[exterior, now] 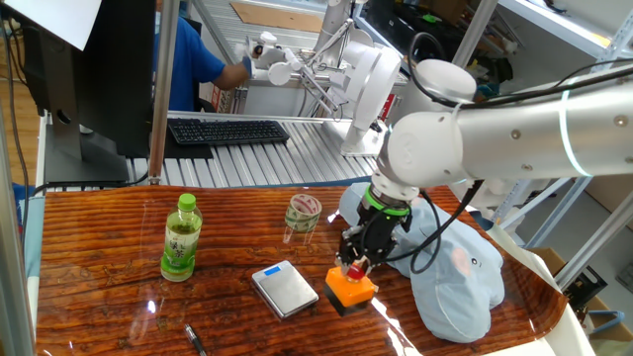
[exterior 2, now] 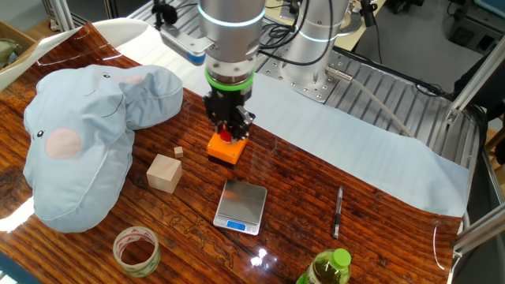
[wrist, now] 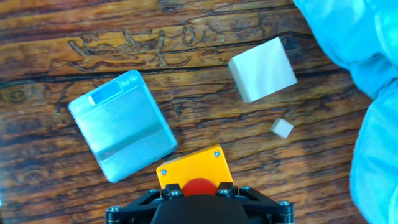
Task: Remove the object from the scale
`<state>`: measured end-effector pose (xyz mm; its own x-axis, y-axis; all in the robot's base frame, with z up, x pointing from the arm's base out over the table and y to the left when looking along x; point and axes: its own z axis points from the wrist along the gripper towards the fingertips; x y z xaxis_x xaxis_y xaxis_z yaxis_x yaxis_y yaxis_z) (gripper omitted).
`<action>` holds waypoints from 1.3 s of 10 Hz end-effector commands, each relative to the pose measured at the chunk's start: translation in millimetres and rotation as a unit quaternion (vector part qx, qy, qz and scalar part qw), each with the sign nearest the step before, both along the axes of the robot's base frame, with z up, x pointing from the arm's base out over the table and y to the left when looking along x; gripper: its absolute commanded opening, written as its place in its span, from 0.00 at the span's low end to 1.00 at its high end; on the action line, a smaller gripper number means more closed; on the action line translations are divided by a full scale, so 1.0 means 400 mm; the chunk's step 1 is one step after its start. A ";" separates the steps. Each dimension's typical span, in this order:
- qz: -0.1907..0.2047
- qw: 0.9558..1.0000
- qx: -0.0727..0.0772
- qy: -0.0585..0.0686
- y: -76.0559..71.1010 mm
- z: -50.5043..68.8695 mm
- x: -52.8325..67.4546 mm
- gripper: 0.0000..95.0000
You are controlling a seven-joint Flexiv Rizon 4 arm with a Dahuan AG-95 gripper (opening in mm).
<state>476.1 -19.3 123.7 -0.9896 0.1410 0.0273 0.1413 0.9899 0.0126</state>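
The orange box with the red button is off the scale, next to the scale's corner. It also shows in one fixed view and the other fixed view. I cannot tell whether its base touches the table. My gripper is straight above it with its fingers closed on either side of the red button; it also shows in both fixed views. The silver scale lies bare on the wood, with nothing on it.
A tan wooden cube and a tiny cube lie near a big light-blue plush. A green bottle, a tape roll and a pen are on the table.
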 end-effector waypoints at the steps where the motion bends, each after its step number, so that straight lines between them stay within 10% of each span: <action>1: 0.003 1.000 -0.006 0.001 -0.001 0.001 0.000 0.00; 13: -0.011 1.000 0.008 0.004 -0.008 -0.018 0.007 0.00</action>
<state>478.8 -22.9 116.4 -0.9849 0.1693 0.0369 0.1703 0.9850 0.0261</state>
